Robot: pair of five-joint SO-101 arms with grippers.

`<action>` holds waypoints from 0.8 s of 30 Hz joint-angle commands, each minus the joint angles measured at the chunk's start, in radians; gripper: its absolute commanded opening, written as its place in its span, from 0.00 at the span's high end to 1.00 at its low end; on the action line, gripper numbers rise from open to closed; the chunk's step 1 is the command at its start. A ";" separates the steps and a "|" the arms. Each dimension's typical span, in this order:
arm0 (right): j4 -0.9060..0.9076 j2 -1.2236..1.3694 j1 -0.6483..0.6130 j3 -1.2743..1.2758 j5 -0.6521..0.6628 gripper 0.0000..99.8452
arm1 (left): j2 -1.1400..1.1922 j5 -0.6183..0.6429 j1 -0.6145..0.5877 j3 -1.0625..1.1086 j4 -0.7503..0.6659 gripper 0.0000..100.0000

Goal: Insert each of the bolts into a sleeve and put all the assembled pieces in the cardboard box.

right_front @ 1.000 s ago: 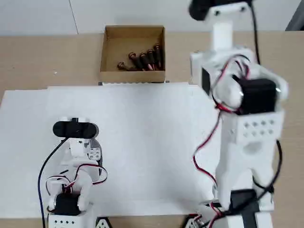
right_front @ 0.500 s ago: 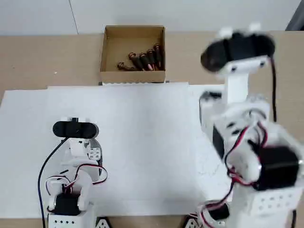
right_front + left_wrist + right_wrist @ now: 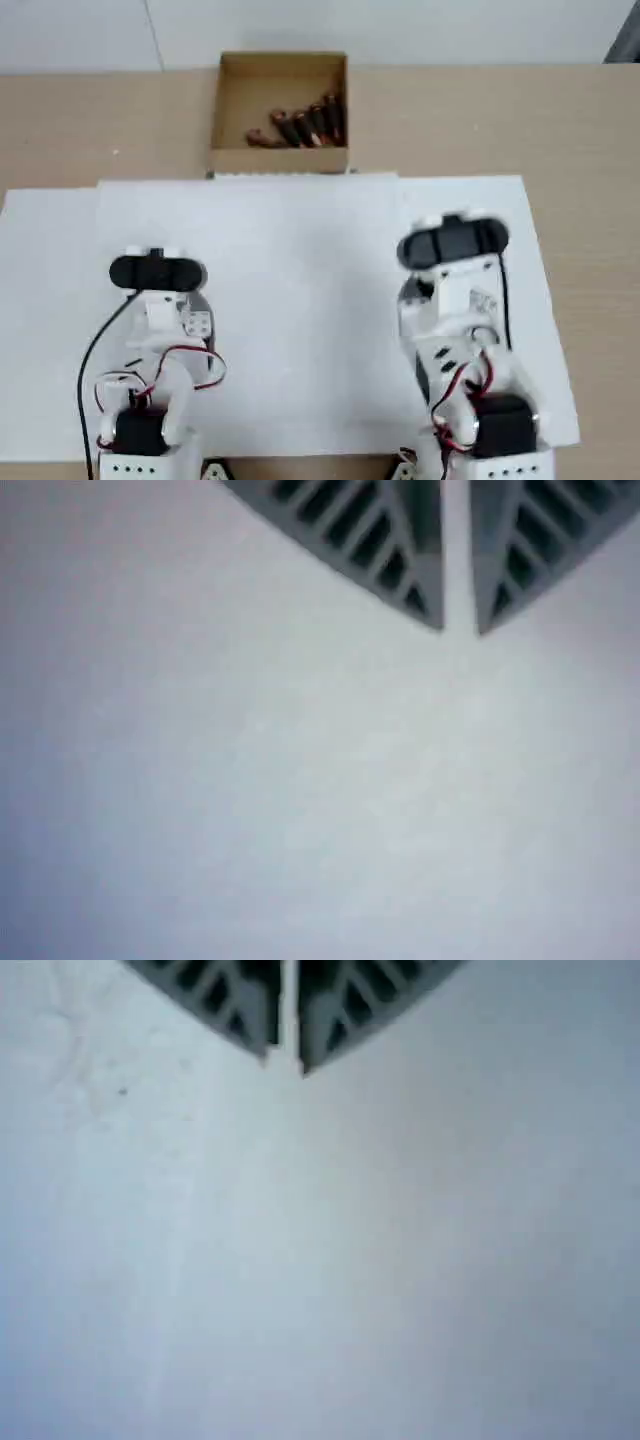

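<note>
– Cardboard box point(image 3: 280, 160): location and contents?
– Far side of the surface point(image 3: 90, 110), just beyond the white paper point(image 3: 300, 290), open side up. Contents: several pieces point(image 3: 300, 128), dark sleeves with coppery bolt ends, lying side by side toward the box's near wall. Every piece I can find is in there, which is where the task wants them.
– Left gripper point(image 3: 460, 628)?
– Jaws drawn to a thin slit with nothing between them, pointing down at bare paper. The left arm point(image 3: 150, 340) is folded low at the near edge of the sheet, well apart from the box.
– Right gripper point(image 3: 284, 1062)?
– Same entry: jaws all but touching, nothing held, paper beneath. The right arm point(image 3: 460, 350) is folded low at the near edge too, beside the left one with a wide stretch of paper between them.
– Why are they kept like that?
– My reading: it's a rest pose. The jaws are closed because there is nothing to carry. The arms are tucked low and near so they foul neither the box nor each other.
– Progress, then?
– Judged from the lie of things, it's finished or as good as. The pieces are boxed and both arms are away from them. I can't tell from where I stand whether each bolt is fully seated in its sleeve.
</note>
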 commanded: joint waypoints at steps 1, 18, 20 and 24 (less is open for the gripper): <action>-0.031 -0.188 0.005 0.166 -0.002 1.00 | -0.008 -0.003 0.005 -0.002 -0.021 0.99; -0.061 -0.306 0.070 0.450 -0.063 1.00 | -0.008 -0.003 0.005 -0.002 -0.021 0.99; -0.085 -0.306 0.093 0.460 -0.063 1.00 | -0.008 -0.003 0.005 -0.002 -0.021 0.99; -0.131 -0.306 0.154 0.499 -0.066 1.00 | -0.008 -0.003 0.005 -0.002 -0.021 0.99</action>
